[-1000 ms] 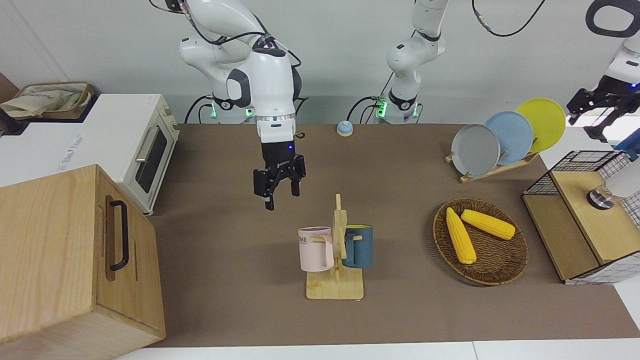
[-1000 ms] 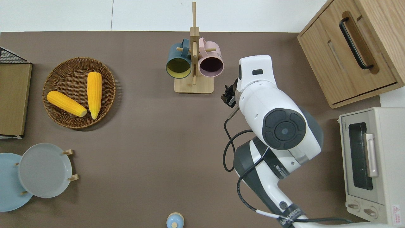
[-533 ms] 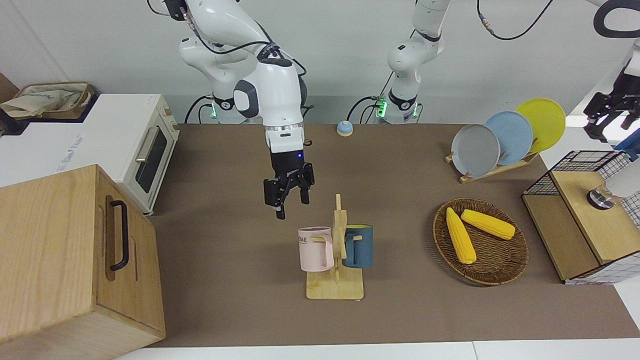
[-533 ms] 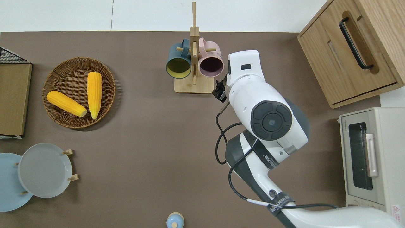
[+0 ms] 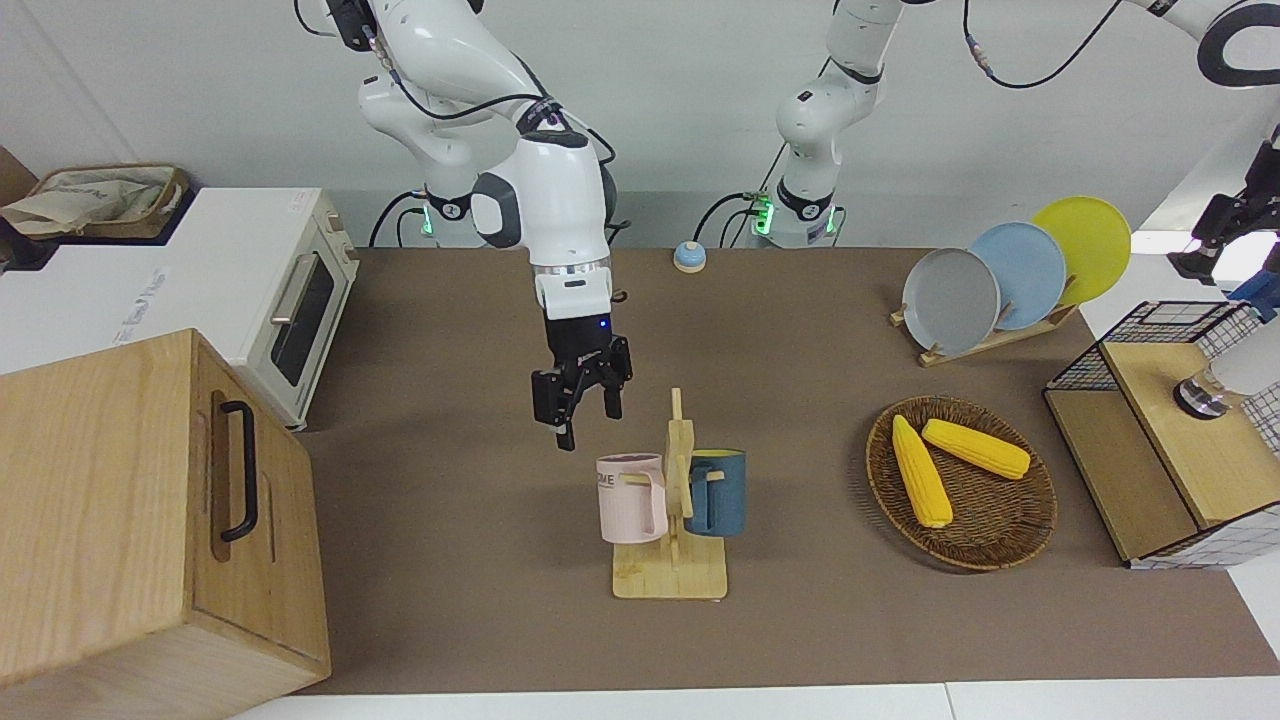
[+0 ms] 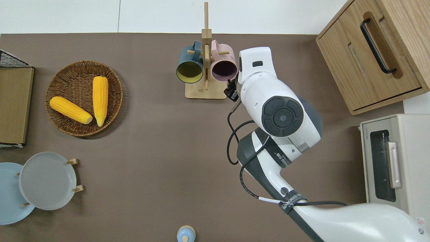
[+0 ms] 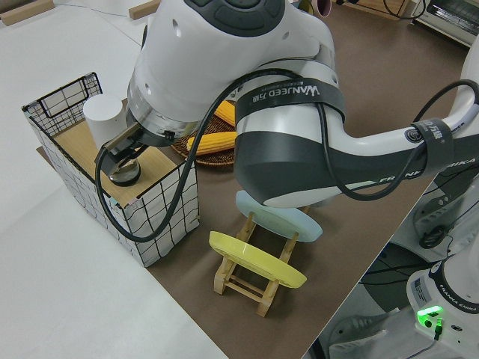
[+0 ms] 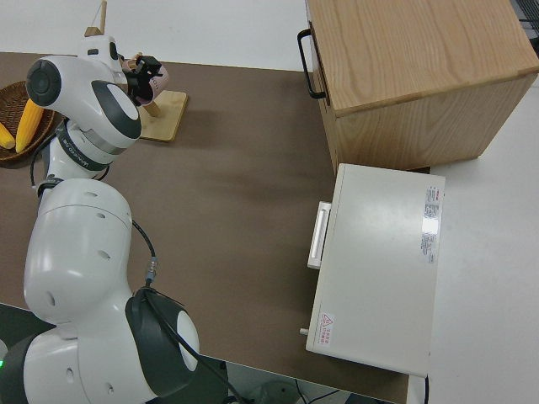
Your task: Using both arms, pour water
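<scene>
Right gripper (image 5: 580, 415) has advanced toward the pink mug (image 5: 631, 497) on the wooden rack (image 5: 670, 575); fingers parted, empty. Left gripper (image 5: 1225, 235) has withdrawn toward its end of the surface (image 5: 450, 560); fingers parted. Judgement: mug pickup imminent, pouring not begun.

Over the last second the right hand (image 5: 583, 409) has travelled across the desk (image 5: 800, 330) toward the wooden mug stand (image 5: 676, 520), farther from the robots and lower, its fingers spread and empty as before. In the overhead view it now hangs at the corner of the stand's base, just beside the pink mug (image 6: 223, 67), where earlier it was well short of it. The left hand (image 5: 1225, 235) has drawn away past the desk's end, toward the edge of the front view.
</scene>
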Tool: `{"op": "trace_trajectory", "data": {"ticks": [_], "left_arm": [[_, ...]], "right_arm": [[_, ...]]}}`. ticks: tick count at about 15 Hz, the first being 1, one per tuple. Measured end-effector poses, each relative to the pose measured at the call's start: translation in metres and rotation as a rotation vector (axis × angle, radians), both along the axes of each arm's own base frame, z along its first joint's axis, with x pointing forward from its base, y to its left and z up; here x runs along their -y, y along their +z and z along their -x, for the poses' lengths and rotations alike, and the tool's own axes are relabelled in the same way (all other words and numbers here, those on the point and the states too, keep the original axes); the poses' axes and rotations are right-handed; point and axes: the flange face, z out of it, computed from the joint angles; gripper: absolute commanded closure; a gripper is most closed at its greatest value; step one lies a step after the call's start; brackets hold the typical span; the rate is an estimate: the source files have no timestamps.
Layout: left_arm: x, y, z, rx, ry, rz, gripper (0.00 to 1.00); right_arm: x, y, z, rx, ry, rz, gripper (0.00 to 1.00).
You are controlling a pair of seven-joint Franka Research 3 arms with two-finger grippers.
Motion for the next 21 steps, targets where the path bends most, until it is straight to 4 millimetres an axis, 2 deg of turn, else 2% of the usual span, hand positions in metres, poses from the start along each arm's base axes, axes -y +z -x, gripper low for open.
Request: {"op": "trace_trajectory", "data": {"ticks": [5,8,11,13,18,21], "left_arm": [[0.0,-0.026,-0.014,0.079,0.027,-0.027,0.0],[0.005,-0.038,-0.024,0.1,0.033,-0.022,0.0],[0.011,-0.05,-0.035,0.11,0.03,-0.016,0.0],[0.012,-0.055,-0.038,0.108,0.012,-0.021,0.0],[0.005,-0.076,-0.043,0.151,-0.007,-0.005,0.0],[0.008,-0.087,-0.05,0.148,-0.012,-0.001,0.0]], "right_arm": [[-0.013,-0.005,-0.008,0.013,0.015,-0.01,0.13],[-0.01,-0.008,-0.014,0.017,0.007,-0.007,0.163],[-0.005,-0.01,-0.02,0.02,-0.004,-0.005,0.312],[-0.006,-0.01,-0.023,0.023,-0.005,-0.008,0.333],[-0.014,-0.012,-0.022,0.024,0.006,-0.008,0.49],[-0.015,-0.011,-0.022,0.026,0.007,-0.007,0.563]]}}
